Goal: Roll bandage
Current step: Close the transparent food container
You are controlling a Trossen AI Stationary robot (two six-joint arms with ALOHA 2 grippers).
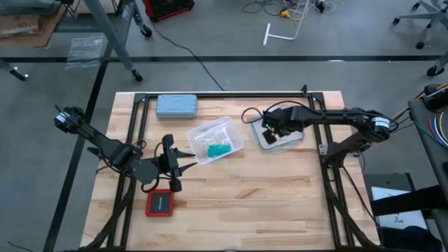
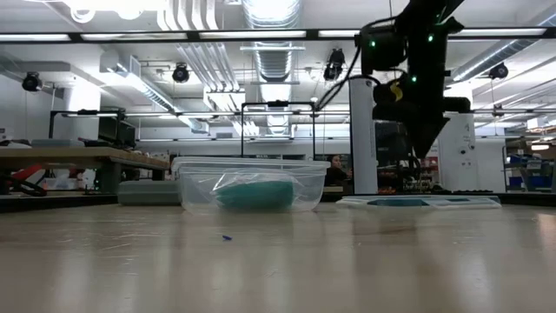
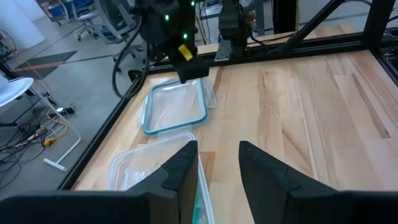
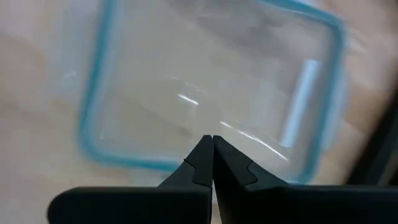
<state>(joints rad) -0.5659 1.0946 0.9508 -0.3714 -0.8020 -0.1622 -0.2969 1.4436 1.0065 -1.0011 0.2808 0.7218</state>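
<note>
Right end effector (image 4: 212, 144) closed, empty, above lid (image 1: 280, 138) near desk (image 1: 280, 203) right edge. Left end effector (image 3: 217, 155) open, beside tub (image 1: 215, 140). Bandage (image 1: 218, 149) inside tub, mid-desk.

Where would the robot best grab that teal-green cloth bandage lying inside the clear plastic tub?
Probably from straight above. The teal-green cloth bandage lies bunched low inside the clear plastic tub, whose walls block any sideways approach, while its top looks open. Pinching across the middle of the bunch seems safest. The left gripper, fingers open, waits beside the tub.
</note>
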